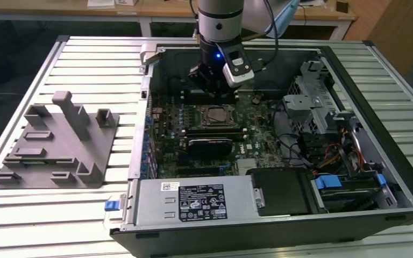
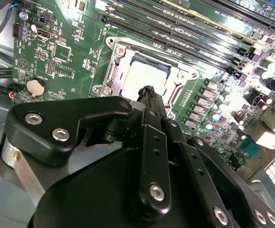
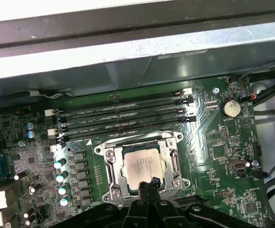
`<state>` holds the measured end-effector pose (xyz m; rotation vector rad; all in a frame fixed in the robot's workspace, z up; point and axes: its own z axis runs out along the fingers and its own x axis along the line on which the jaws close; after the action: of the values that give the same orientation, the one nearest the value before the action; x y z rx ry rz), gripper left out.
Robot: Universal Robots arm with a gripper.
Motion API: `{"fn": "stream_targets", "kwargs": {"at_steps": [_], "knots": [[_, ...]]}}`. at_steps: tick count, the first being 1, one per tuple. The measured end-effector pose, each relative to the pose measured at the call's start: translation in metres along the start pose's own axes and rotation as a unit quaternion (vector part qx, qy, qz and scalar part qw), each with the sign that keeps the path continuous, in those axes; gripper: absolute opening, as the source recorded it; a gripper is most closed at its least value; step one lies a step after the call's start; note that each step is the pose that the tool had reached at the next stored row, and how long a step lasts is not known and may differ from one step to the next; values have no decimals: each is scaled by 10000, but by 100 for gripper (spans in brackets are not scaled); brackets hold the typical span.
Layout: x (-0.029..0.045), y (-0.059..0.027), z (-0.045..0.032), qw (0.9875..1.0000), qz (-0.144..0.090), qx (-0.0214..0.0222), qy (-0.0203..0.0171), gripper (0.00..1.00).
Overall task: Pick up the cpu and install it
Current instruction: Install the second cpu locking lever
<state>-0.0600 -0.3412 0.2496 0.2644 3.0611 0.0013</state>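
Note:
The cpu (image 3: 142, 165), a silvery square chip, lies flat inside the metal socket frame (image 3: 110, 159) on the green motherboard (image 3: 218, 142). It also appears as a pale square in the second wrist view (image 2: 142, 76) and in the exterior view (image 1: 216, 115). My gripper (image 3: 150, 182) hovers just over the chip's edge with its black fingertips pressed together and nothing between them. In the exterior view the gripper (image 1: 210, 88) hangs inside the open computer case, a little behind the socket. Its linkage (image 2: 147, 142) hides part of the board in the second wrist view.
Black memory slots (image 3: 123, 114) run beside the socket. A grey plastic fixture (image 1: 56, 145) sits on the slatted table at the exterior view's left. The power supply (image 1: 192, 200), drive cage (image 1: 314, 102) and cables (image 1: 328, 156) crowd the case.

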Motion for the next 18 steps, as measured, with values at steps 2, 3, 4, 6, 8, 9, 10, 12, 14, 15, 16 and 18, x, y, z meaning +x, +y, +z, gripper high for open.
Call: {"fn": "stream_targets", "kwargs": {"at_steps": [2, 3, 4, 6, 8, 9, 10, 12, 14, 15, 16, 18], "knots": [[0, -2, 0, 10000, -1, 0, 0, 11], [-2, -7, -2, 10000, -1, 2, 1, 11], [-3, -15, -1, 10000, -1, 1, 0, 11], [-7, -37, 0, 10000, 0, 0, 0, 11], [-12, -67, 1, 10000, 0, 0, 0, 11], [-15, -84, 1, 10000, 0, 0, 0, 11], [-19, -104, 1, 10000, 0, 0, 0, 11], [-24, -135, 2, 10000, 0, 0, 0, 11], [-30, -169, 3, 10000, 0, 0, 0, 11], [-33, -185, 4, 10000, 0, 0, 0, 11], [-35, -198, 4, 10000, 0, 0, 0, 11], [-39, -221, 5, 10000, 0, 0, 0, 11]]}}
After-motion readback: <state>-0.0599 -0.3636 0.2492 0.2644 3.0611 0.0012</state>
